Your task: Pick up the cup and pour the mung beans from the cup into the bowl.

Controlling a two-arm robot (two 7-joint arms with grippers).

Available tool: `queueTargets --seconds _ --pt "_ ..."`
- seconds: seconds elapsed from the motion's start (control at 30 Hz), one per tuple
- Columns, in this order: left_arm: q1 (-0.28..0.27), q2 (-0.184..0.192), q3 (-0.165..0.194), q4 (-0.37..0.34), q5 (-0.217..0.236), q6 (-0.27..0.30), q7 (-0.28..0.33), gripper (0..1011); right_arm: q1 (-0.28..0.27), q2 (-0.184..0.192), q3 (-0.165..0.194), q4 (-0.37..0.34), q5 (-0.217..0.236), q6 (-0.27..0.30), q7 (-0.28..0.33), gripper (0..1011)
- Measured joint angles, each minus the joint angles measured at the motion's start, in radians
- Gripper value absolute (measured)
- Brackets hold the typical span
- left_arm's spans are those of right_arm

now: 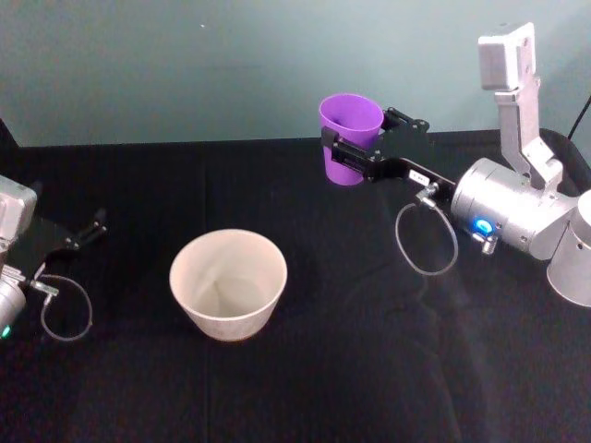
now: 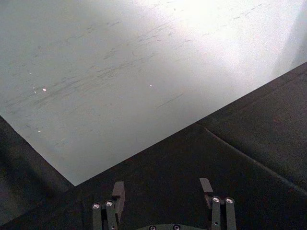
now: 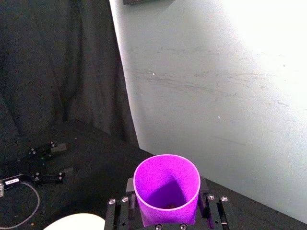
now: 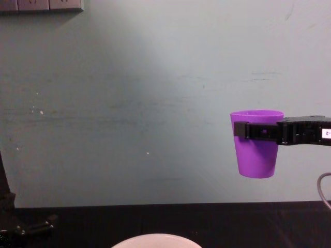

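I hold the upright cup (image 1: 351, 120) gripped in my right tool (image 1: 343, 152) above the desk (image 1: 369, 351), upper-centre of frame, with what may be mung beans (image 3: 168, 206) inside, so next I must carry it over the bowl (image 1: 231, 309) at lower left and tip, while the left tool (image 1: 92, 229) sits parked with fingers apart at the left edge.

You have no text you can read in full. The small white label (image 4: 326, 133) on the black right gripper (image 4: 257, 130) carries tiny dark characters, too small to make out.
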Motion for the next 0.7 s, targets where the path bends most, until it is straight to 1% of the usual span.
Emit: queueTargets --seconds 0.7 --pt "0.0 0.0 0.0 0.0 0.0 0.0 0.0 1011 0.0 0.0 0.0 0.0 0.0 0.0 0.0 735"
